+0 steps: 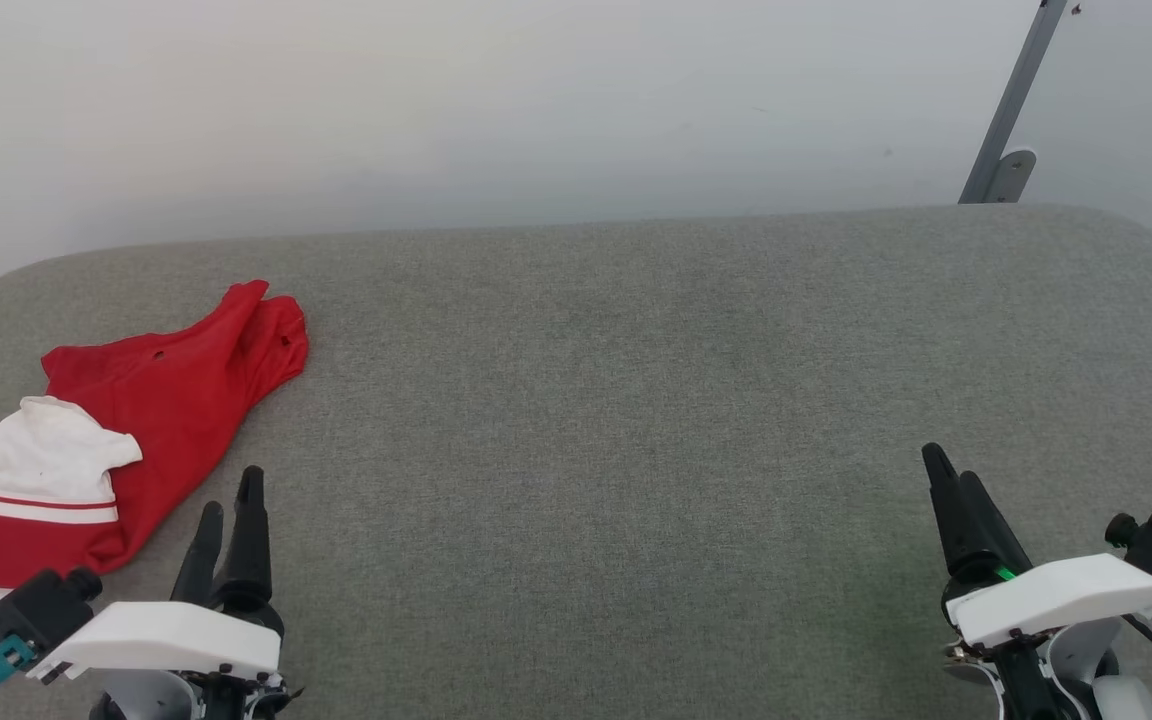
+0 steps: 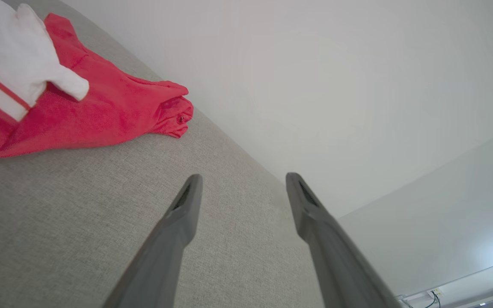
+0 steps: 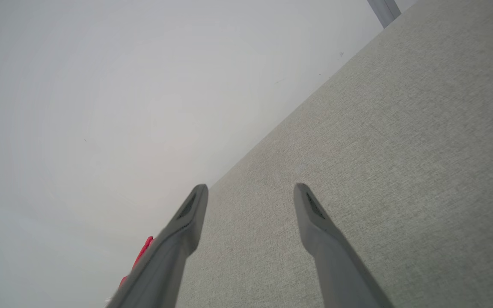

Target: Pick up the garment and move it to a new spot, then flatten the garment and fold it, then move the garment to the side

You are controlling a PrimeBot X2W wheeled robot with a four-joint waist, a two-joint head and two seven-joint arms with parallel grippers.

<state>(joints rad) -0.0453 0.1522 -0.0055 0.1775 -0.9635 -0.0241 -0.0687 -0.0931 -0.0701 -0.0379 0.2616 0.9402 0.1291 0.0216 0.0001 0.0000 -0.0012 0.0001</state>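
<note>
Jaws on both arms are gaping empty while the red shirt (image 1: 176,400) is lying crumpled on the counter (image 1: 636,400).

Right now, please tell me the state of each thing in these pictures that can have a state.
Shirt: crumpled in a heap at the left of the table, not flattened, not folded, not held.
Left gripper: open, empty, beside the shirt, apart from it.
Right gripper: open, empty, above bare table at the right.
</note>
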